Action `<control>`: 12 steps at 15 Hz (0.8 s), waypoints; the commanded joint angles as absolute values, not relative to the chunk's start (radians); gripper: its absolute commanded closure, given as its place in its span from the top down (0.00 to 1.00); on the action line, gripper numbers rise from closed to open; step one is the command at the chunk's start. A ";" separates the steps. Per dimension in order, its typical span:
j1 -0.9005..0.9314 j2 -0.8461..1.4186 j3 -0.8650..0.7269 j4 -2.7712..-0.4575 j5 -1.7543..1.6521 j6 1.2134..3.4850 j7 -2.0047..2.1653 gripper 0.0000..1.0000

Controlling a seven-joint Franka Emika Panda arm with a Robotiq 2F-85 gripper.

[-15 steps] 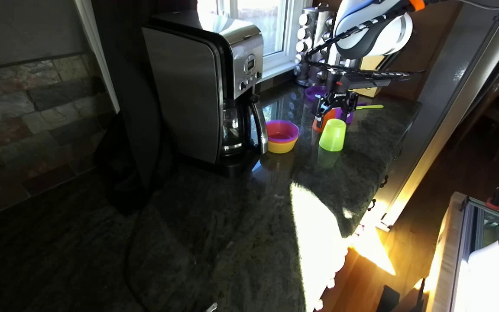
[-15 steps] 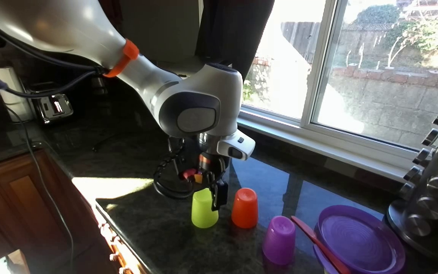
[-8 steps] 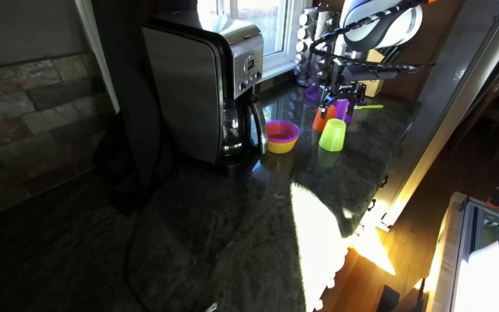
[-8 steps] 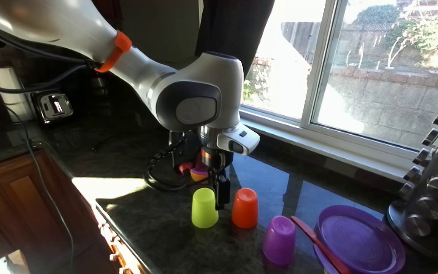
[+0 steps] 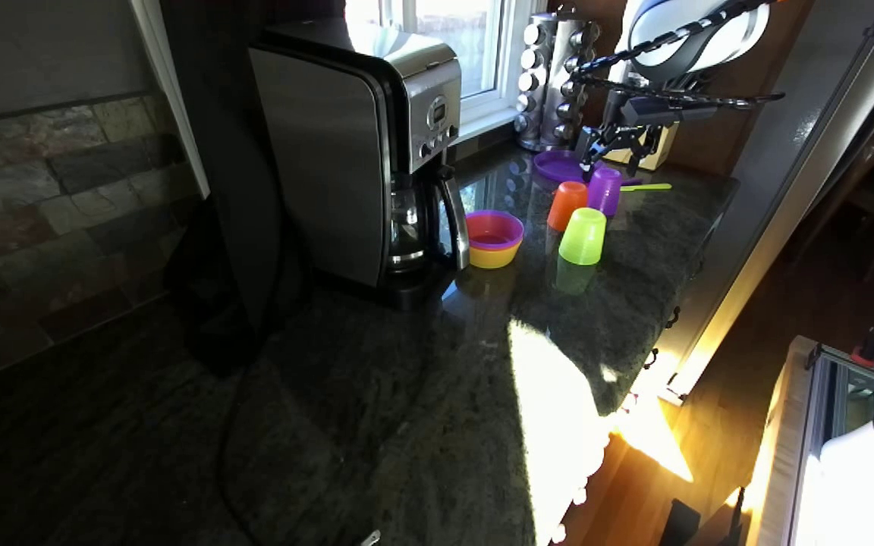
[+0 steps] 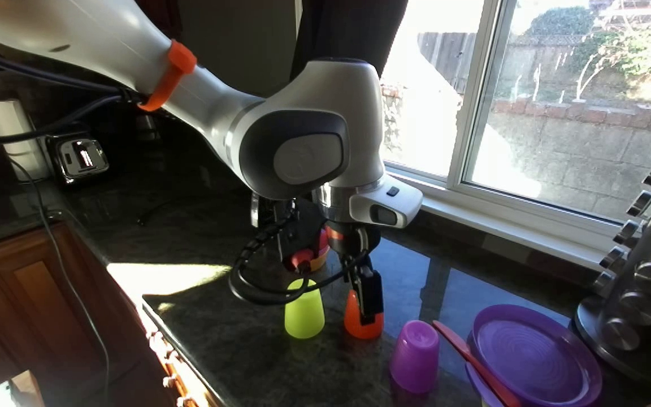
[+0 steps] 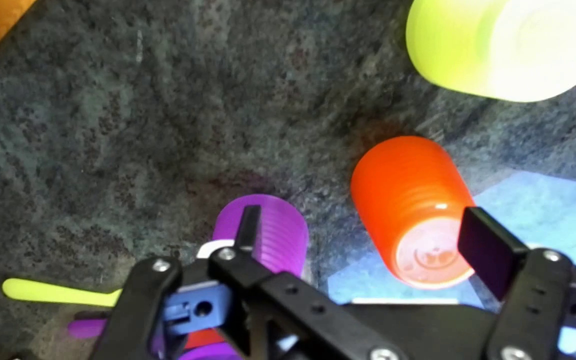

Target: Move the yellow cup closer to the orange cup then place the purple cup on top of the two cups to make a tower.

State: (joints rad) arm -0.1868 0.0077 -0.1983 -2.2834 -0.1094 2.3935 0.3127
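Observation:
The yellow cup (image 5: 583, 236), lime and upside down, stands on the dark counter; it also shows in an exterior view (image 6: 304, 311) and in the wrist view (image 7: 498, 45). The orange cup (image 5: 567, 206) stands upside down beside it with a small gap (image 6: 364, 327); it shows almost whole in the wrist view (image 7: 413, 200). The purple cup (image 5: 605, 191) stands upside down past the orange one (image 6: 416, 359). My gripper (image 5: 610, 159) is open and empty above the orange and purple cups. In the wrist view one finger of my gripper (image 7: 368, 232) covers part of the purple cup (image 7: 280, 235).
A purple plate (image 6: 534, 350) with a red knife (image 6: 472, 362) lies beside the purple cup. Pink-topped yellow bowls (image 5: 493, 241) stand by the coffee maker (image 5: 361, 152). A spice rack (image 6: 636, 282) stands near the plate. A lime utensil (image 7: 58, 292) lies near the purple cup.
My gripper has lifted from beside the yellow cup and moved above the orange and purple cups. It stays open. The cups have not moved.

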 commanded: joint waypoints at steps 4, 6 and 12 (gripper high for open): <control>-0.183 0.052 -0.188 -2.255 -0.069 2.493 0.248 1.00; -0.179 0.079 -0.183 -2.235 -0.035 2.495 0.213 1.00; -0.176 0.151 -0.166 -2.156 0.048 2.465 0.123 1.00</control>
